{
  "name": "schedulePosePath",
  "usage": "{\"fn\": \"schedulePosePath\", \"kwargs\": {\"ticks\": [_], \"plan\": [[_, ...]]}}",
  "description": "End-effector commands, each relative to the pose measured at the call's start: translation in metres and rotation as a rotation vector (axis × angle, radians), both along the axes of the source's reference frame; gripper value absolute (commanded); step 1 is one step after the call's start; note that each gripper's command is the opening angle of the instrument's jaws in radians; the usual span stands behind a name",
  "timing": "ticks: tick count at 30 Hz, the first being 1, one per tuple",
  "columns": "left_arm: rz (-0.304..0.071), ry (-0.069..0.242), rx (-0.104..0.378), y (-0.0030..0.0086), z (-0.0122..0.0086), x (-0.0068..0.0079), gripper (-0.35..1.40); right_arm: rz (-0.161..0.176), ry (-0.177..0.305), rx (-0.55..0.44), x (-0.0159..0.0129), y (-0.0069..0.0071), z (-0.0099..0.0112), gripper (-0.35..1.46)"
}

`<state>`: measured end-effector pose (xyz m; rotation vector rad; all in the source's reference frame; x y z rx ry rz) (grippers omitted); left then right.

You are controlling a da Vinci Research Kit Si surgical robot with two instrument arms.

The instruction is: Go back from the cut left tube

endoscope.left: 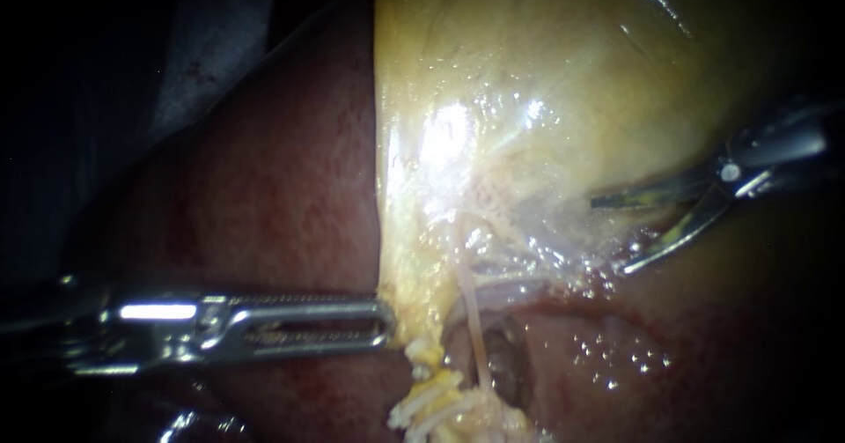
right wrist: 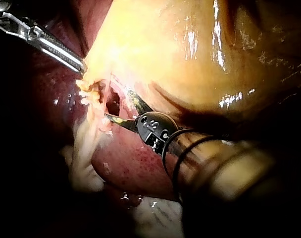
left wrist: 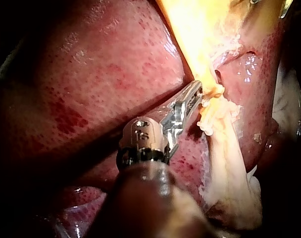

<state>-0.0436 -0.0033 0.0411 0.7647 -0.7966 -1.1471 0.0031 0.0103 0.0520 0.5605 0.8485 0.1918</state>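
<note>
Drawing my right instrument (endoscope.left: pixel 607 236) straight back along its shaft, blades parted and empty, should clear the gallbladder (endoscope.left: pixel 528 73) without snagging. The thin pale tube (endoscope.left: pixel 473 311) lies between both instruments. My left instrument (endoscope.left: pixel 385 321) grips the gallbladder's edge.

Readable text: none is coming through in any view.
Left instrument (left wrist: pixel 197 92): hub is carrying small stamped marks in the left wrist view; not reading them off.
Right instrument (right wrist: pixel 116 104): hub is showing the same kind of marks in the right wrist view.
Liver (left wrist: pixel 91 74), gallbladder (endoscope.left: pixel 546 73): carrying no print or labels.
</note>
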Motion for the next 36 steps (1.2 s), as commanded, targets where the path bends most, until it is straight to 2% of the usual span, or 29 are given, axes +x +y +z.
{"fn": "schedulePosePath", "kwargs": {"ticks": [1,6,11,18,28,36], "plan": [[-0.001,0.001,0.0,0.0,0.0,0.0,-0.35,-0.001,-0.001,0.001,0.0,-0.0002,0.0001,0.67],[-0.001,0.001,0.001,0.0002,-0.0001,-0.0001,-0.35,0.001,-0.002,0.001,0.0,-0.0002,0.0002,0.67],[-0.009,0.007,0.001,0.0012,-0.0001,-0.0007,-0.35,0.001,-0.002,0.001,0.0,-0.0002,0.0002,0.67],[-0.053,-0.01,-0.008,0.0034,0.0002,-0.0017,-0.35,0.0,-0.002,0.0,-0.0002,-0.0002,0.0003,0.67],[-0.089,-0.039,-0.064,0.0069,0.0009,-0.0028,-0.35,-0.003,0.0,0.001,-0.0002,-0.0003,0.0004,0.69],[-0.108,-0.074,-0.1,0.0082,0.001,-0.0043,-0.35,-0.003,0.0,0.001,-0.0003,-0.0004,0.0005,0.71]]}}
